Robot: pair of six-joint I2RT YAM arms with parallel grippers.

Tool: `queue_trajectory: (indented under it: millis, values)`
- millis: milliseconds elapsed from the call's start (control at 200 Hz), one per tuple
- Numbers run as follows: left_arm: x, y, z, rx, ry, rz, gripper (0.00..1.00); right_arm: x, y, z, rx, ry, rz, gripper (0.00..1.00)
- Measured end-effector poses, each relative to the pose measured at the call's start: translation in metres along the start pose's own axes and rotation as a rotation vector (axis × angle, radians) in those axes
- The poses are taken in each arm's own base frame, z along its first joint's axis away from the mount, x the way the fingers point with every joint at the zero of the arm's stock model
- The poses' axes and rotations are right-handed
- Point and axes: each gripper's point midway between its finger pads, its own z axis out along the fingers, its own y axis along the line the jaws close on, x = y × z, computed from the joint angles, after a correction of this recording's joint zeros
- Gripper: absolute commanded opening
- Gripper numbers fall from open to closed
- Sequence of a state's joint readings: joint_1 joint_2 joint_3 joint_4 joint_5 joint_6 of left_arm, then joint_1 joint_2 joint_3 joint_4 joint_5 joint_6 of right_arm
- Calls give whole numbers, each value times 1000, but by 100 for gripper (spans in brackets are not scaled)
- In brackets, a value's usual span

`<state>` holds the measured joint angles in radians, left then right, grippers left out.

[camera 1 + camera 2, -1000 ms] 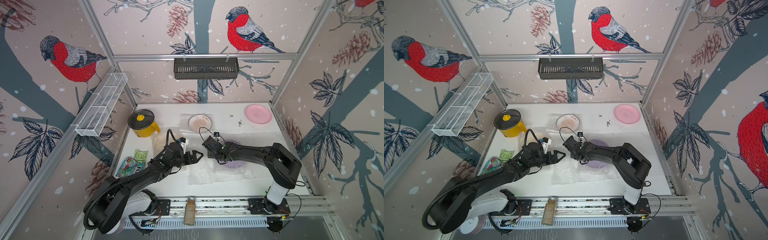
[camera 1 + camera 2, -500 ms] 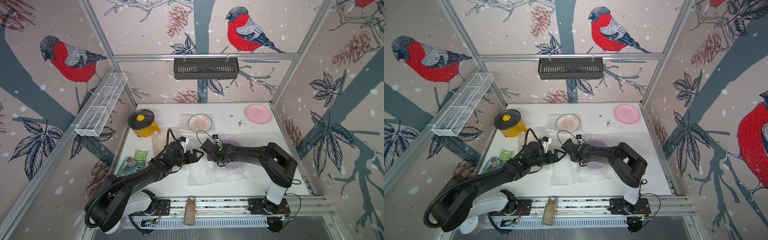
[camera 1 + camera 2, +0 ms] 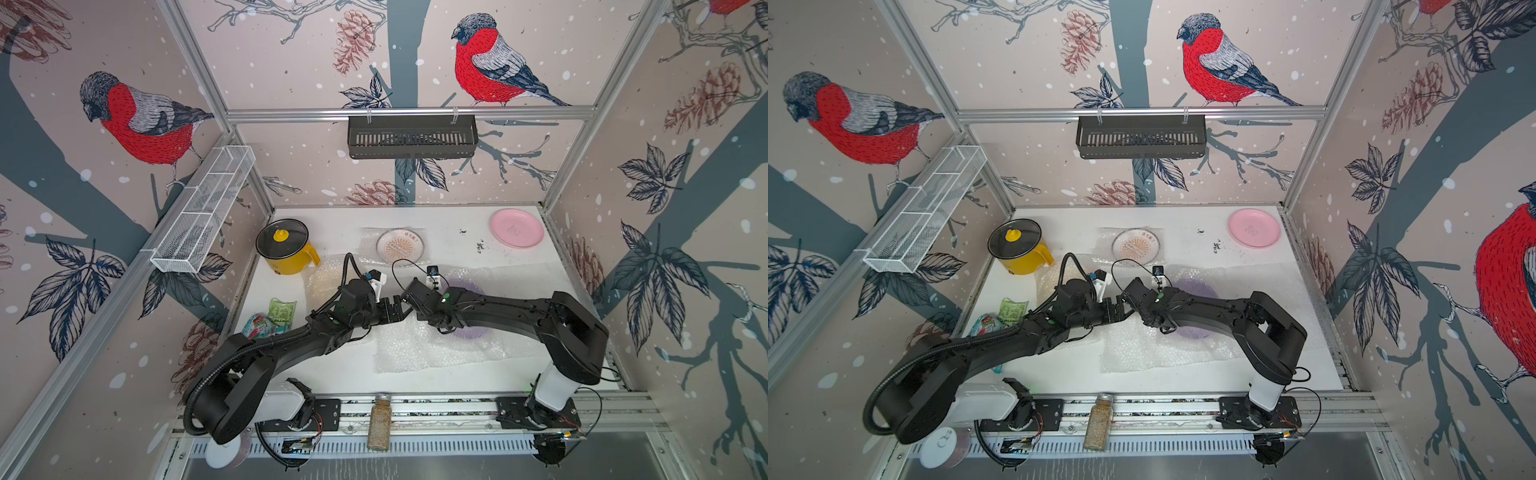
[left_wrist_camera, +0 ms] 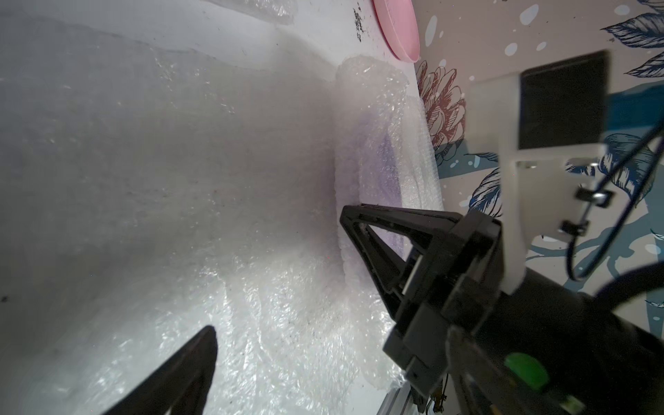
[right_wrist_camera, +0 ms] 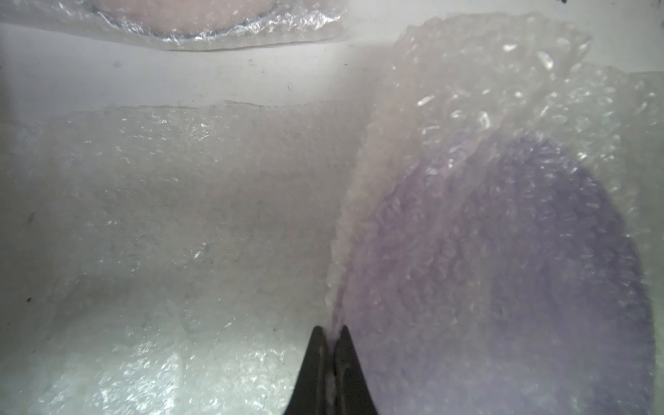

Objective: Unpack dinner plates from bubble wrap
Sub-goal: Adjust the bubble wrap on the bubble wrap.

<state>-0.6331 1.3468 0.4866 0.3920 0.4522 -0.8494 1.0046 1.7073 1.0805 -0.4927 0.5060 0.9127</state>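
Note:
A lilac dinner plate (image 3: 466,286) (image 3: 1196,286) (image 5: 503,269) lies mid-table under a fold of bubble wrap (image 3: 419,345) (image 5: 449,107). My right gripper (image 3: 402,298) (image 3: 1121,301) (image 5: 330,332) is shut on the edge of that fold, just left of the plate. My left gripper (image 3: 395,309) (image 4: 316,359) hangs open right beside it over the flat wrap, holding nothing. The pink plate (image 3: 516,228) (image 4: 399,28) sits bare at the back right. The sunburst plate (image 3: 400,247) lies in clear wrap at the back. A cream-tinted wrapped bundle (image 3: 324,278) lies behind the left arm.
A yellow pot with a black lid (image 3: 286,249) stands at the back left, and snack bags (image 3: 270,318) lie by the left wall. A spice jar (image 3: 379,422) rests on the front rail. A wire rack (image 3: 203,208) and a black basket (image 3: 411,135) hang on the walls.
The right gripper slid a little to the left and closed its fingers on the bubble wrap's edge. The left gripper stayed open and moved a little to the right, toward the right one.

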Motion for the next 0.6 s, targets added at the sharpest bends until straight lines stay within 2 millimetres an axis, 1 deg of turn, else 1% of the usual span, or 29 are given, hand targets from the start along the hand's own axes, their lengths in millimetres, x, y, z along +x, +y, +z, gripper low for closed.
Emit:
queue_trajectory:
  millis: [275,430,595]
  values:
    - [7,27,22,-55,32,-45,98,-16,-9,-20,-11,-40,32,7]
    - [10,41,27,-94,35,-59,98,-23,-18,-29,-16,-54,50,9]
    - [8,44,27,-102,18,-59,98,-34,-35,-36,-31,-70,81,9]
